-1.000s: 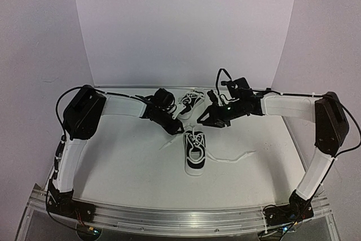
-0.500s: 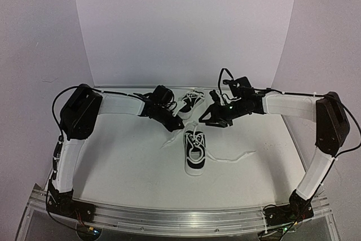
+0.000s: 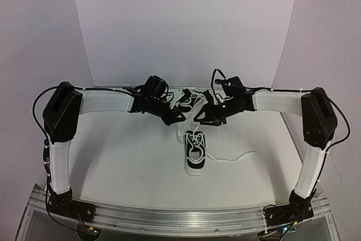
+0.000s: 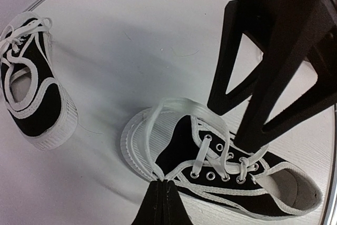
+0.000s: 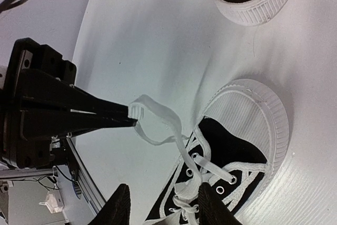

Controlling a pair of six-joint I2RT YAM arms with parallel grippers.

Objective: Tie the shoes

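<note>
Overhead, the black sneakers sit mid-table toward the back: the front sneaker (image 3: 195, 152) lies in the open on the white table (image 3: 124, 162), a loose lace (image 3: 234, 157) trailing off to its right; the rear sneaker (image 3: 188, 103) is largely covered by the two gripper tips.

Only the wrist views give the grip. The left gripper (image 4: 162, 196) has its fingers pressed together on a flat white lace loop (image 4: 181, 103) that arches over the ribbed toe of the laced sneaker (image 4: 176, 151). The right wrist view shows the same pinch side-on; there the right gripper (image 5: 164, 204) has its fingers apart, straddling the eyelet rows. A second sneaker (image 4: 45, 101) lies well apart near the table's edge.

The front overhead sneaker is the laced one, though the tips crowd between the two. Both wrist views crop the fingertips at the bottom edge; the laced sneaker's heel runs out of the right wrist view.

The left arm (image 3: 107, 101) and right arm (image 3: 282, 101) rise from the near corners; their forearms fold inward level, and the wrists dip so the tips nearly meet.
</note>
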